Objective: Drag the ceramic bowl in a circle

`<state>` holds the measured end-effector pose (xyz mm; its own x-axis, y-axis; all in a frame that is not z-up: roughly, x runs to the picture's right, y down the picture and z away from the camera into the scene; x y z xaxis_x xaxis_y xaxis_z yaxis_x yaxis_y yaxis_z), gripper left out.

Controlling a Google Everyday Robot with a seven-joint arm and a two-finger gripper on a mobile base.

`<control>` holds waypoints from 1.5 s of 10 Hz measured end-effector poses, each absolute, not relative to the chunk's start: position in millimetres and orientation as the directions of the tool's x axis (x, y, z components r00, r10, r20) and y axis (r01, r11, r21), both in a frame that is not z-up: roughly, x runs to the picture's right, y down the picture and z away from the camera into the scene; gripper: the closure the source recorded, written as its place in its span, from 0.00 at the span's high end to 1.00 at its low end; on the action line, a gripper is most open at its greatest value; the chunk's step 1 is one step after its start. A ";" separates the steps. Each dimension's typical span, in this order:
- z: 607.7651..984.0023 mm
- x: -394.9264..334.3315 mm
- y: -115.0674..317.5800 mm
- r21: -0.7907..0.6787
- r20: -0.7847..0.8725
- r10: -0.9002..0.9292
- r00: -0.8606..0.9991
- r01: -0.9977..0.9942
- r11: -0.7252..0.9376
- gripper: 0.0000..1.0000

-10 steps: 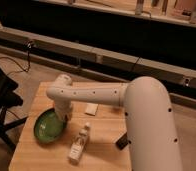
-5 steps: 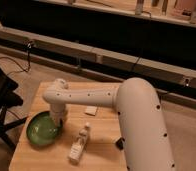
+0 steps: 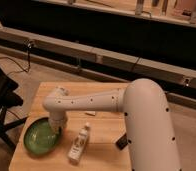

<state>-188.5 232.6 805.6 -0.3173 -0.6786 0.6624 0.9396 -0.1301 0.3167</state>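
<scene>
Our hand (image 3: 56, 128) sits at the rim of the ceramic bowl (image 3: 40, 137), grip we cannot tell; the bowl has slid forward-left, so the circle is underway.

Warm, dim light falls from above on the table (image 3: 105, 131), the room behind lying in deep shadow. The white arm (image 3: 91, 102) is brightest; the gripper (image 3: 56, 131), at the bowl's (image 3: 37, 138) rim, sits in its shade, and the glaze shows faint glare.
</scene>
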 end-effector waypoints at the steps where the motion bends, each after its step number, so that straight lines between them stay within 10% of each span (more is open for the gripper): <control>1: 801.1 -170.3 230.4 0.277 0.672 -0.684 -0.284 0.953 -0.123 0.00; 15: 824.9 -213.1 174.9 0.358 0.597 -0.658 -0.459 0.886 -0.294 0.00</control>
<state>-213.1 174.9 824.9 -0.4592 -0.6582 0.5966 0.8863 -0.2937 0.3581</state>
